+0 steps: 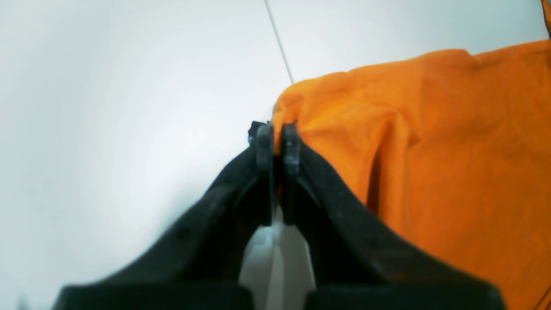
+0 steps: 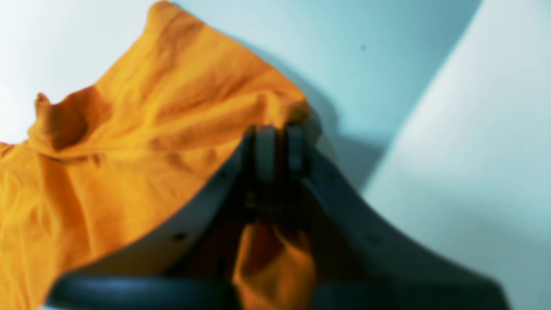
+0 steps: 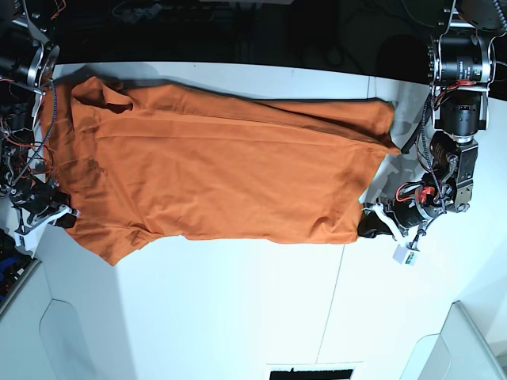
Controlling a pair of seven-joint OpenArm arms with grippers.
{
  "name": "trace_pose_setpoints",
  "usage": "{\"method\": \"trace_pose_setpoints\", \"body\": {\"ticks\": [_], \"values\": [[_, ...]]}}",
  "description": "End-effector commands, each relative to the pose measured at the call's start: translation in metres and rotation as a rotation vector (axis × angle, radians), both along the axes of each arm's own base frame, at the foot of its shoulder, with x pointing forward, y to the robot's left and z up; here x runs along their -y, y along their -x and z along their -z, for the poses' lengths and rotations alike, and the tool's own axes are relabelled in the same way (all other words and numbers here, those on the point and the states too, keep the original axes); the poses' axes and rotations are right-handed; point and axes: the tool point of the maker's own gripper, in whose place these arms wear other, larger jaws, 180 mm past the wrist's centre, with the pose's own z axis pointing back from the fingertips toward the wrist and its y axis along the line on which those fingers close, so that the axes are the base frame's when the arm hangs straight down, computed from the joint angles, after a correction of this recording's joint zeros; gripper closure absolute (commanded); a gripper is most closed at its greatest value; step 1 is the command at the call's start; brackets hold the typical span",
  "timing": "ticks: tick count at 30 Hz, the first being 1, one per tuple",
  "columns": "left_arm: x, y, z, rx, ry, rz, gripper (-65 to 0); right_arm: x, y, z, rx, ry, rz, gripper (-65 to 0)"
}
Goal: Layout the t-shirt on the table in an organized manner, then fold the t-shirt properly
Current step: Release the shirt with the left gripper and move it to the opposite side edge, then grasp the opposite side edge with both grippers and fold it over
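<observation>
The orange t-shirt [image 3: 222,174] lies spread lengthwise across the white table [image 3: 238,301], mostly flat with a few long creases. My left gripper [image 3: 369,225] is shut on the shirt's corner at the base view's right. In the left wrist view the fingertips [image 1: 277,142] pinch the edge of the cloth [image 1: 430,142]. My right gripper [image 3: 68,217] is shut on the shirt's edge at the base view's left. In the right wrist view the gripper [image 2: 277,148] pinches the cloth [image 2: 129,142], and a fold hangs between the fingers.
A thin dark seam [image 3: 337,293] runs across the table and also shows in the left wrist view [image 1: 280,47]. The arm bases with cables stand at the left [image 3: 20,95] and right [image 3: 459,71] edges. White panels [image 3: 455,344] sit at the near corners.
</observation>
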Motion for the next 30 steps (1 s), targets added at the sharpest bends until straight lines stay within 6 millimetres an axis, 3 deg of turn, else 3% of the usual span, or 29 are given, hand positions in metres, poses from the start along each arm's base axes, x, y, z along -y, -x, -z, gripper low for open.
{"method": "trace_pose_setpoints", "body": {"ticks": [1, 4, 12, 21, 26, 30], "values": [[-0.008, -0.015, -0.025, 0.068, 0.003, -0.001, 0.0, 0.008, -0.015, -0.023, 0.065, 0.017, 0.001, 0.0], [-0.010, -0.016, -0.037, 0.076, 0.017, 0.005, 0.0, 0.004, -0.019, -0.032, 0.094, 0.024, -0.030, 0.0], [0.012, -0.009, -0.074, 0.045, 0.038, 0.121, 0.0, 0.005, -0.015, -0.055, 0.108, 0.080, -0.083, 0.0], [-0.020, 0.011, -0.075, -0.049, -0.016, 0.133, 0.0, 0.021, 0.033, -0.061, 0.111, 0.143, -0.133, 0.0], [-0.040, 0.026, -0.070, -0.097, -0.029, 0.122, 0.0, 0.028, 0.048, -0.071, 0.134, 0.165, -0.145, 0.0], [-0.042, 0.038, -0.070, -0.152, 0.003, 0.138, 0.0, 0.029, 0.060, -0.074, 0.123, 0.143, -0.147, 0.0]]}}
